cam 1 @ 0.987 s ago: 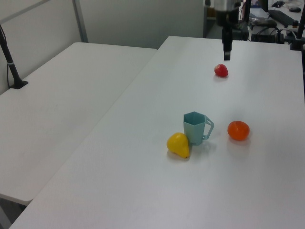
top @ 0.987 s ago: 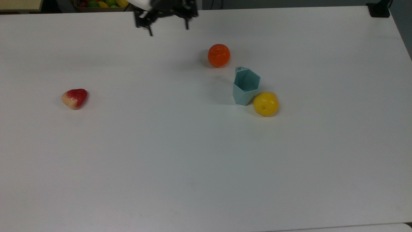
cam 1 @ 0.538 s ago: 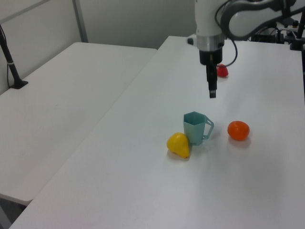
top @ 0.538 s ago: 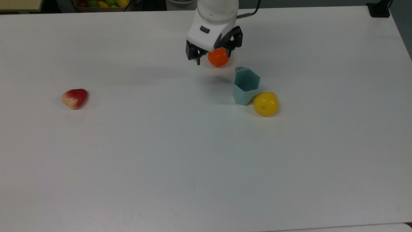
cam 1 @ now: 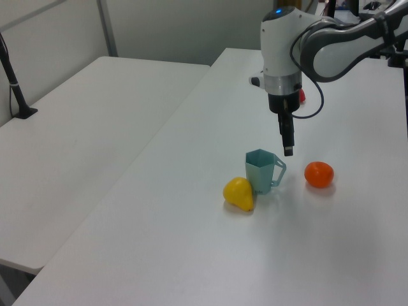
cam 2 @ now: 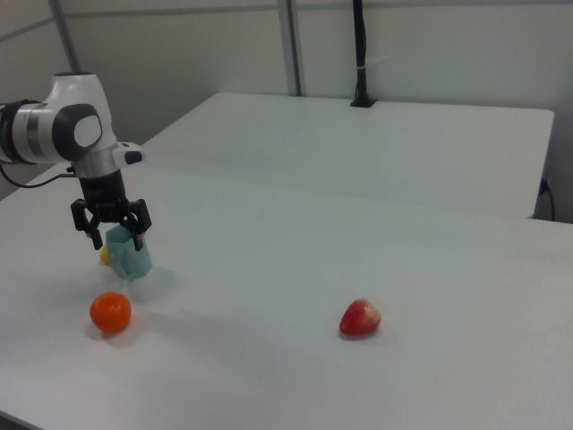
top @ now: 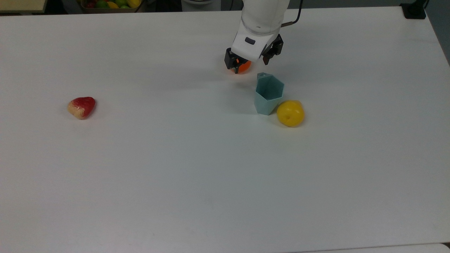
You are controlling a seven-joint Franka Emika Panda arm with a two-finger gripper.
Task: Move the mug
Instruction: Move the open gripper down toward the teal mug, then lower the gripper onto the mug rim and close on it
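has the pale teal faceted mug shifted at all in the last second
No. The pale teal faceted mug still sits touching the yellow fruit in the top view.

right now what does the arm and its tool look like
The arm is glossy white with rounded casings and grey joint bands. A thin black cable loops beside its wrist. The tool has a white body with a small dark oval mark on its face, and two black fingers mounted on black brackets.
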